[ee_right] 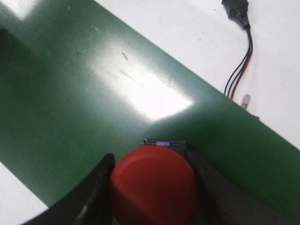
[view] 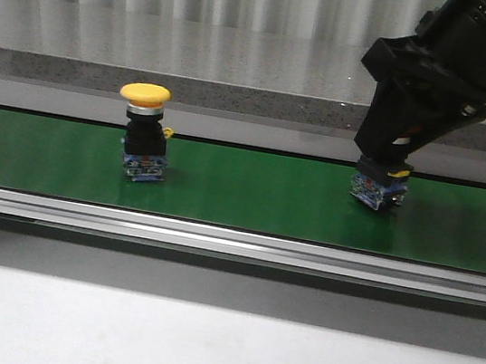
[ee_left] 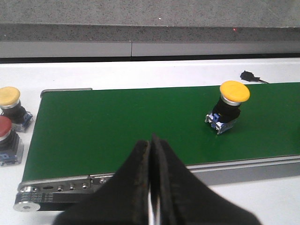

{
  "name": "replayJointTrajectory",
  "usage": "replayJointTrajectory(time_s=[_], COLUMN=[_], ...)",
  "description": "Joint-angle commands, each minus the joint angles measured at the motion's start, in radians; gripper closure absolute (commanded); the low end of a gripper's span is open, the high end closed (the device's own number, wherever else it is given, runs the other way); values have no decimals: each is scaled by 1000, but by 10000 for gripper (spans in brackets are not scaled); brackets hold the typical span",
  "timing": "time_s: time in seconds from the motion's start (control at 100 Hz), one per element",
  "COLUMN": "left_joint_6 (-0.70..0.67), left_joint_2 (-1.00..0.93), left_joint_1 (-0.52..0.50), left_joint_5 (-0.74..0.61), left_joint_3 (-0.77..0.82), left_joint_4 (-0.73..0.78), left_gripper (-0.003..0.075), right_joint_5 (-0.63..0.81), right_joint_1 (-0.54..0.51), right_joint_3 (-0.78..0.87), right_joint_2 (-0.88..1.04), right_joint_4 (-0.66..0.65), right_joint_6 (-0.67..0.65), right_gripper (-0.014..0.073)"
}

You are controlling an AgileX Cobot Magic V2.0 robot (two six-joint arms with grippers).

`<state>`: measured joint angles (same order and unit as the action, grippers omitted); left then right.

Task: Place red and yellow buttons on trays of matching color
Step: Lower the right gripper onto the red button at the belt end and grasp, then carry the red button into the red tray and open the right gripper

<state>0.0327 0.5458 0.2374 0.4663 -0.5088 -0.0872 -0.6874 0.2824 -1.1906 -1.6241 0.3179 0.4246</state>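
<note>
**Red button gripped at right of belt**

Right gripper down at the right of the front view, fingers clamped on either side of the red button, base resting on the green conveyor belt. Yellow button upright on the belt, left of centre, well apart from the gripper. Left gripper pressed closed on nothing, low in its wrist view. Two more buttons, yellow and red, off the belt's end at that view's left edge. Black cable on white table, upper right of right wrist view.
</note>
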Motion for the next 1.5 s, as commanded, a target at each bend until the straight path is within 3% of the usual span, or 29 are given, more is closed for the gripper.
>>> replayJointTrajectory(time_s=[0.0,0.16,0.34,0.7,0.91,1.49], left_joint_6=[-1,-1,-1,-1,-1,-1], left_joint_2=[2,2,2,2,2,2], left_joint_1=[10,10,10,10,10,10], left_joint_5=[-71,-71,-71,-71,-71,-71], left_joint_3=[-28,-28,-28,-28,-28,-28], left_joint_4=[-11,-11,-11,-11,-11,-11], left_gripper=[741,741,741,741,741,741], right_joint_5=[77,135,147,189,237,218], right_joint_1=[-4,-83,-271,-698,-869,-897], right_joint_3=[-29,-28,-28,-28,-28,-28], right_joint_2=[66,120,176,197,172,-84], right_joint_4=[19,18,17,17,22,34], right_joint_6=[-9,-121,-206,-209,-215,-222], right_gripper=[546,546,546,546,546,546])
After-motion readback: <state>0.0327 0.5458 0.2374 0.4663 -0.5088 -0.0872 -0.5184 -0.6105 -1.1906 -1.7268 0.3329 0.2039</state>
